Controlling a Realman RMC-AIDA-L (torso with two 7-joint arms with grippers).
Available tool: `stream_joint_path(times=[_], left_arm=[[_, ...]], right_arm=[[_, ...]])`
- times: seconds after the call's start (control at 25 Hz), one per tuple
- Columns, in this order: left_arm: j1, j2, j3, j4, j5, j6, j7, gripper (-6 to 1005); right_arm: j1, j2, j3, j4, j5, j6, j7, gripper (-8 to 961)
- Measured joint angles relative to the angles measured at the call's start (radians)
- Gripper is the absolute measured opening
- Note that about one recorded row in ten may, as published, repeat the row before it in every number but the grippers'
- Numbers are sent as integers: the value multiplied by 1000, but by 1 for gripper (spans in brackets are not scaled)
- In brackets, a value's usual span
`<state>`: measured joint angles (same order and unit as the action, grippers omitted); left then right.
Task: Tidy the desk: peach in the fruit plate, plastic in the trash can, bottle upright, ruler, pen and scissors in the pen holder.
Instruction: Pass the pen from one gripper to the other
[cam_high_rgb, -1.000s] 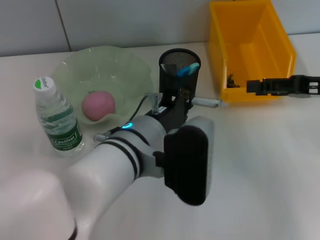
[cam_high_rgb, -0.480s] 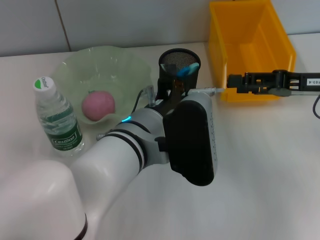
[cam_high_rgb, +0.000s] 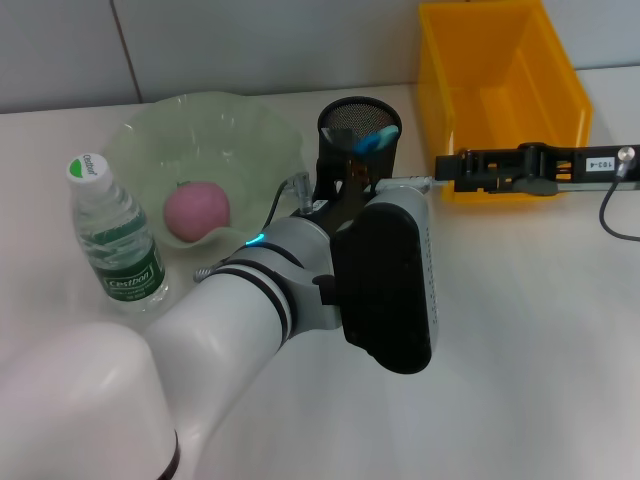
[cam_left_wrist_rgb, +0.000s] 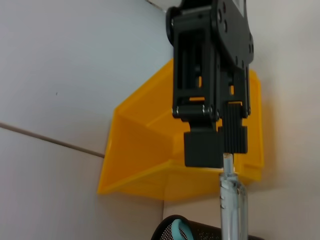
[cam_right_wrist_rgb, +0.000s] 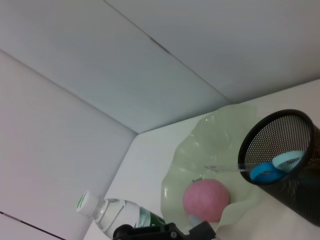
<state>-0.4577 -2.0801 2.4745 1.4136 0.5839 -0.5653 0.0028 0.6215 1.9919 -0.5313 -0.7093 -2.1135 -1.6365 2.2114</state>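
A clear pen (cam_high_rgb: 405, 183) (cam_left_wrist_rgb: 231, 200) sticks out level in the air beside the black mesh pen holder (cam_high_rgb: 358, 140), held by my left gripper, which is hidden behind its own wrist. My right gripper (cam_high_rgb: 442, 168) (cam_left_wrist_rgb: 220, 150) reaches in from the right and meets the pen's tip. Blue scissors handles (cam_high_rgb: 372, 140) (cam_right_wrist_rgb: 275, 167) show inside the holder. The peach (cam_high_rgb: 197, 210) lies in the green fruit plate (cam_high_rgb: 250, 140). The bottle (cam_high_rgb: 115, 235) stands upright to the left. The yellow trash can (cam_high_rgb: 500, 90) is behind the right gripper. The clear ruler sticks out of the holder. The plastic is out of view.
My left arm (cam_high_rgb: 290, 300) fills the table's front centre and hides the surface under it. The right arm's cable (cam_high_rgb: 612, 215) hangs at the right edge. A tiled wall runs along the back.
The right gripper has moved left from the trash can's front to the pen's tip. The left arm has turned slightly, bringing the pen level toward it.
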Motion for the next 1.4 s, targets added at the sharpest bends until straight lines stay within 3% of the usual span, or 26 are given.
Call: stream_joint_path(times=[0.72,1.04,1.4], left_arm=[[-1,0,-4,-10,4,-13,-1,143],[-4,0,-5,-16,5,-13,-1,143],[-12,0,-3,-16,5,-26,-1,143]], right_arm=[[27,3,-44,24,-2,41,18,719],[27,2,-45,24,3,41,25,500],[35,6,-45,24,4,41,26,437]])
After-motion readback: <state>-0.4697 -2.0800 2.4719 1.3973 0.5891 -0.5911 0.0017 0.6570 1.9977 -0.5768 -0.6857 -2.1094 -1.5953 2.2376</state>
